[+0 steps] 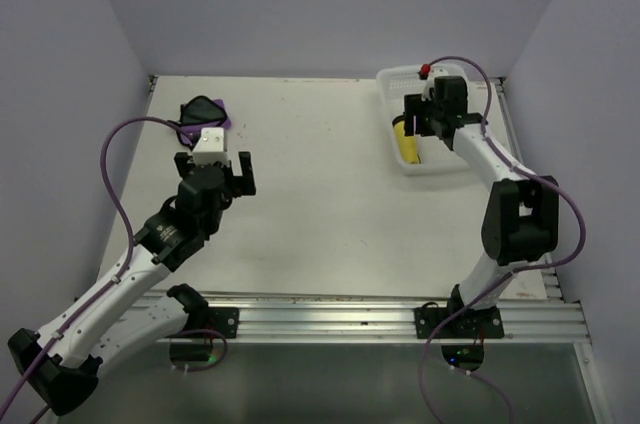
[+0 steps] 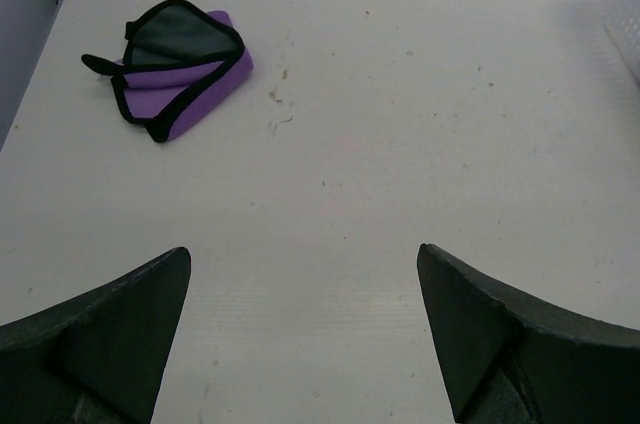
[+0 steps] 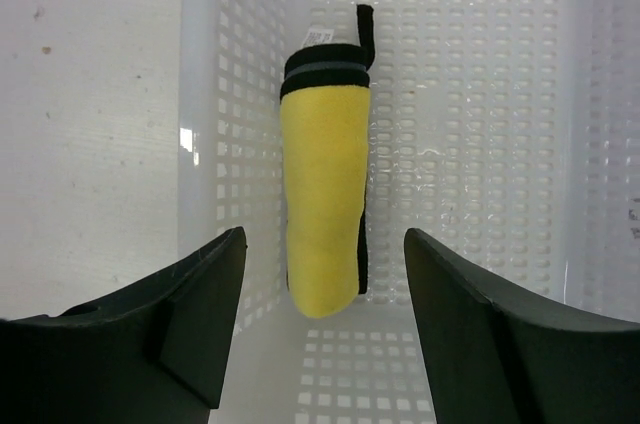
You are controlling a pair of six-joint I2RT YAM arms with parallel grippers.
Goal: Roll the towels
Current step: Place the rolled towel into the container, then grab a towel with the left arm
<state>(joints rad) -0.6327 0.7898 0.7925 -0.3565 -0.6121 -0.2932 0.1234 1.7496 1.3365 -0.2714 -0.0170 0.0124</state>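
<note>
Right gripper (image 3: 324, 234): the jaws stand wide apart and hold nothing, positioned over the white basket (image 3: 470, 94). The yellow towel (image 3: 322, 194) lies rolled on the basket floor, just beside the left wall. In the wrist view it appears between the two fingers, with its black loop toward the top of the frame. In the top view the basket sits at the upper right of the counter (image 1: 320, 174).

Left gripper (image 2: 303, 264): the jaws are fully wide and empty, over bare counter. The purple towel (image 2: 180, 69) lies loosely folded at the upper left of the frame, well apart from the gripper.

A robot lab cell: white table (image 1: 330, 204), plain lavender walls (image 1: 330, 4), aluminium mounting rail (image 1: 330, 316).
</note>
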